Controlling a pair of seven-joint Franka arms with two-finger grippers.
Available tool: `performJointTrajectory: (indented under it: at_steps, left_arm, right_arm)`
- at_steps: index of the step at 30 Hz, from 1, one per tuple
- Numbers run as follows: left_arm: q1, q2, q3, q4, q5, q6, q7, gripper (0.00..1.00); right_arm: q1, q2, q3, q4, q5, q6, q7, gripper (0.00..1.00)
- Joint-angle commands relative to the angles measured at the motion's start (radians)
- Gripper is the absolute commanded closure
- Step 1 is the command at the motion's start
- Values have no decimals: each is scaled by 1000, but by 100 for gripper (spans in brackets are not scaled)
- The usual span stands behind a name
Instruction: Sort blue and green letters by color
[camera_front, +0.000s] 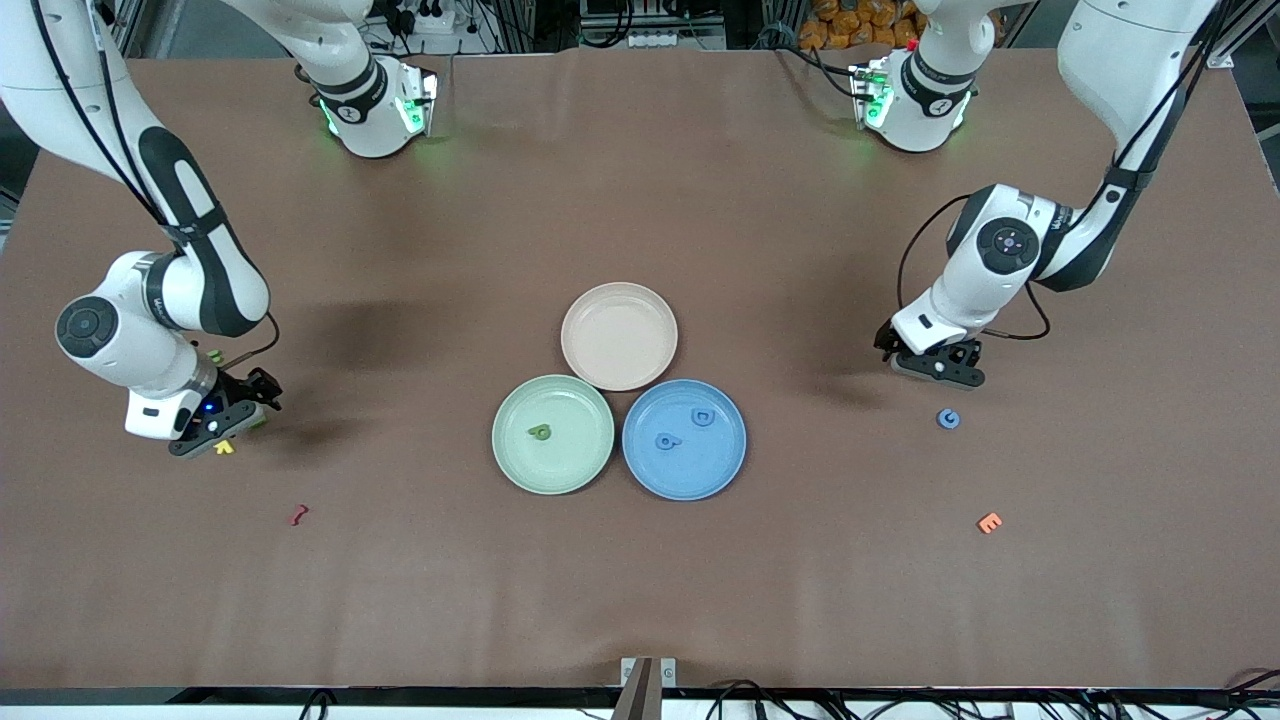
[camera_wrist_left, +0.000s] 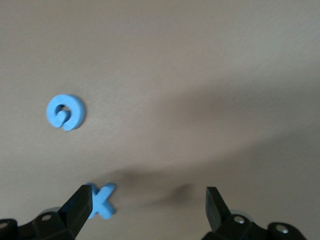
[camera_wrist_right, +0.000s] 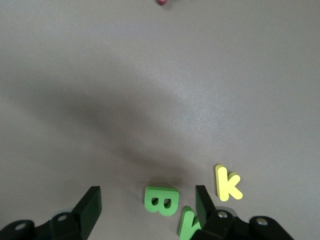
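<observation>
My left gripper (camera_front: 935, 368) hangs low over the table, open and empty. In the left wrist view (camera_wrist_left: 147, 205) a blue X (camera_wrist_left: 102, 200) lies just inside one finger (camera_wrist_left: 77, 207), and a blue G (camera_wrist_left: 65, 112) lies apart from it. The G also shows in the front view (camera_front: 948, 419), nearer the camera than the gripper. My right gripper (camera_front: 225, 425) is open; a green B (camera_wrist_right: 162, 200) lies between its fingers (camera_wrist_right: 147, 205). Another green letter (camera_wrist_right: 187, 222) lies by one finger. The green plate (camera_front: 520, 470) holds one green letter (camera_front: 540, 432). The blue plate (camera_front: 720, 470) holds two blue letters (camera_front: 703, 416) (camera_front: 667, 441).
A beige plate (camera_front: 619, 335) sits empty, touching the two plates and farther from the camera. A yellow K (camera_wrist_right: 227, 183) lies beside the right gripper. A dark red letter (camera_front: 298, 515) and an orange E (camera_front: 989, 522) lie nearer the camera.
</observation>
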Motion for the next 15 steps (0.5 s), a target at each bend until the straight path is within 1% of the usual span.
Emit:
performJointTrajectory:
  at_steps: [1,4,10,15]
  left_arm:
    - [133,-15,-14,-64,141,91,5,0]
    - [157,0,-14,-69,171,117,8,0]
    - [191,28,-14,-66,173,127,26,0]
    - [196,41,-14,-64,173,130,26,0]
  right_arm:
    - [-24,8,13,-3,-10,18,-18,19]
    - [-27,13,13,-3,-8,17,-21,20]
    - [-34,14,15,-1,-4,17,-32,22]
    - [-34,16,15,0,-4,15,-38,23]
